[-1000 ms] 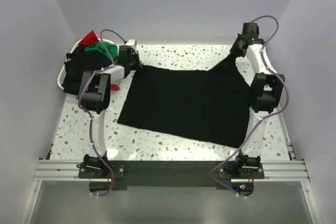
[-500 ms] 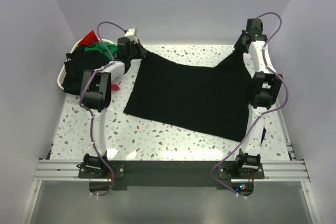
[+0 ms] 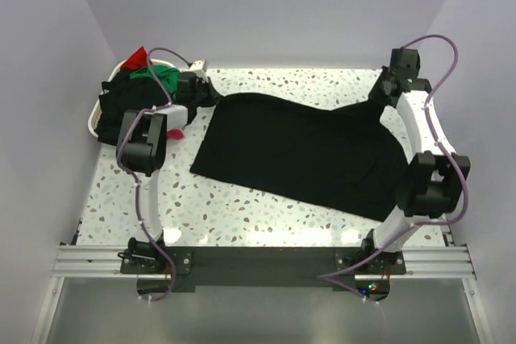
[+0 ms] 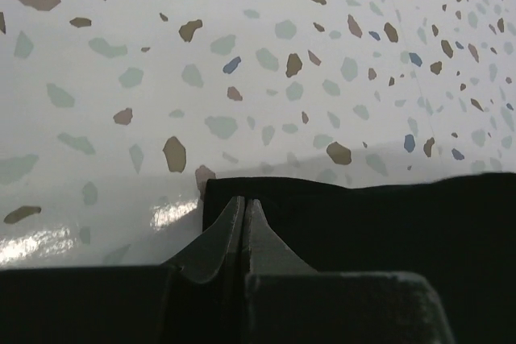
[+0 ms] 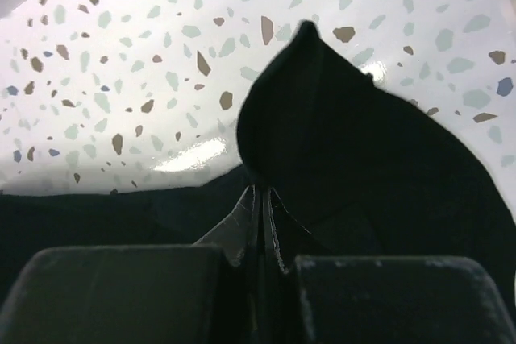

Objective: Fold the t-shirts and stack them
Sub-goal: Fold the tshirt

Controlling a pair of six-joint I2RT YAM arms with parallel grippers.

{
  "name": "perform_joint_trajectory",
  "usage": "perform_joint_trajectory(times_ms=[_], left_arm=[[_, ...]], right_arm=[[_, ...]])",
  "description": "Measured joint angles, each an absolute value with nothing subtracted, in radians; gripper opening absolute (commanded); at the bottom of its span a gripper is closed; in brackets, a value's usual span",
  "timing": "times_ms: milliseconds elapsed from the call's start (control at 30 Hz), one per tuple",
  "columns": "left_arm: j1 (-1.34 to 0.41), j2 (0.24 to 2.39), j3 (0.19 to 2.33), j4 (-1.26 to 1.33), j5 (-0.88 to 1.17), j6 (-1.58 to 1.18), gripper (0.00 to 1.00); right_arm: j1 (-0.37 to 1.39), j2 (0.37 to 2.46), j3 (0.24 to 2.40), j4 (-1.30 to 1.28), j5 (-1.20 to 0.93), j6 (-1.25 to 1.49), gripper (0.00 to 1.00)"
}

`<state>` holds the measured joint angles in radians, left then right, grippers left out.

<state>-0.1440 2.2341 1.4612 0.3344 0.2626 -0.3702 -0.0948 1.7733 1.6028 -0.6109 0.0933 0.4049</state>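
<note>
At far-left corner of plain black cloth t-shirt (image 3: 298, 151), left jaws pinching shut; right jaws clamping far-right corner. Shirt lying spread across white speckled bench (image 3: 242, 215), far edge stretching between grips, probably flattening it for folding.

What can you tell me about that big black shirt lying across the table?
The black shirt is plain soft cloth, spread mostly flat across the speckled table. Its far edge is pinched at both ends: the left gripper shut on one corner, the right gripper shut on the other, where the cloth rises into a peak. No print shows.
</note>
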Motion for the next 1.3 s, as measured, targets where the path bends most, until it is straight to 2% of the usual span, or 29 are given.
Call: perform_joint_trajectory(times_ms=[367,1067,1100,1133,1167,1200,1233,1300], left_arm=[[-0.144,2.031,1.217,0.350,0.165,-0.343,0.00],[-0.144,1.718,0.781,0.441,0.095,-0.373,0.00],[-0.144,1.689,0.756,0.442,0.084,-0.381,0.08],[-0.144,1.668,0.739,0.443,0.076,-0.383,0.19],[-0.144,1.644,0.720,0.443,0.066,-0.386,0.32],[-0.144,1.618,0.704,0.441,0.052,-0.391,0.42],[-0.144,1.589,0.686,0.441,0.036,-0.402,0.58],[-0.143,1.544,0.664,0.440,0.011,-0.408,0.67]], right_arm=[[-0.070,1.436,1.234,-0.625,0.168,0.390,0.00],[-0.042,1.136,0.933,-0.682,0.189,0.376,0.00],[-0.032,1.130,0.926,-0.685,0.189,0.377,0.01],[-0.025,1.128,0.924,-0.690,0.190,0.377,0.09],[-0.014,1.127,0.923,-0.694,0.192,0.382,0.33],[0.001,1.127,0.921,-0.696,0.199,0.392,0.44],[0.018,1.127,0.920,-0.700,0.208,0.391,0.51],[0.062,1.127,0.920,-0.709,0.239,0.395,0.59]])
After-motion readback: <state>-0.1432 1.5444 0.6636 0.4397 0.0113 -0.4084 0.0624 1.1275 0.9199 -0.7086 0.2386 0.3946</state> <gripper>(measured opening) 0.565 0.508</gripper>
